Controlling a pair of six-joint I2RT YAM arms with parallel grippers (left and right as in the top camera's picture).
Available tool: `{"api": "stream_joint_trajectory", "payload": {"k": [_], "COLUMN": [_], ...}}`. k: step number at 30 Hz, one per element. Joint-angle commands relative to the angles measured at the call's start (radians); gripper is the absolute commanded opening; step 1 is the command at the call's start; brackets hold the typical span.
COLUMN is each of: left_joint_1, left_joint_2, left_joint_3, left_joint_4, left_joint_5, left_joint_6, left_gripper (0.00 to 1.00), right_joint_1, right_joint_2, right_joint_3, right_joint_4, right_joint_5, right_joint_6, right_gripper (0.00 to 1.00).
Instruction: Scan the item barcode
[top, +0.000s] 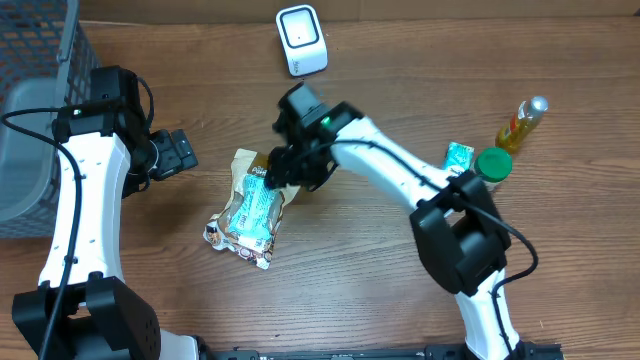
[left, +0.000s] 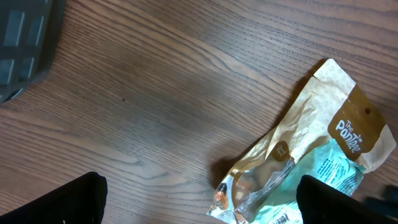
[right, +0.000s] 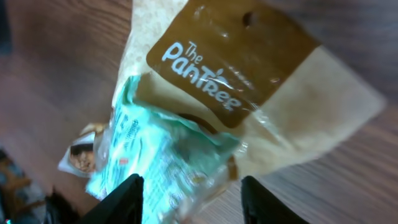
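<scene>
We see the pouch (top: 250, 205) flat on the table, long axis pointing roughly away from us toward the scanner (top: 302, 40). Of the 2 arms, the right gripper (top: 290, 168) is nearer and straddles the pouch's far brown end. We cannot tell if its jaws pinch yet. The left gripper (top: 178, 155) gapes wide, just beside.

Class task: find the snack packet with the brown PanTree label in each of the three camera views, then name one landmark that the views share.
Overhead: the snack packet lies left of centre on the wooden table.
Left wrist: the packet sits lower right, its brown label near the right edge.
Right wrist: the packet fills most of the frame, label at the top.
Shared landmark: the wooden table shows in all three views; the label is readable in both wrist views.
</scene>
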Motion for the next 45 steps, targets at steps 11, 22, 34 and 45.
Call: {"api": "stream_joint_trajectory", "payload": {"k": [11, 22, 34, 45], "left_joint_1": [0.0, 0.0, 0.0, 0.0], "left_joint_2": [0.003, 0.003, 0.003, 0.003], "left_joint_3": [0.005, 0.005, 0.005, 0.005], "left_joint_4": [0.001, 0.001, 0.001, 0.001], "left_joint_5": [-0.002, -0.002, -0.002, -0.002], "left_joint_6": [0.0, 0.0, 0.0, 0.0], "left_gripper": [1.0, 1.0, 1.0, 1.0], "right_joint_1": [0.073, 0.073, 0.092, 0.093], "right_joint_2": [-0.03, -0.03, -0.03, -0.03], "right_joint_3": [-0.121, -0.124, -0.124, -0.124], "right_joint_4": [0.111, 0.132, 0.114, 0.106], "right_joint_5": [0.197, 0.197, 0.193, 0.192], "right_joint_6": [0.288, 0.311, 0.311, 0.311], "right_gripper": [0.4, 0.29, 0.26, 0.29]}}
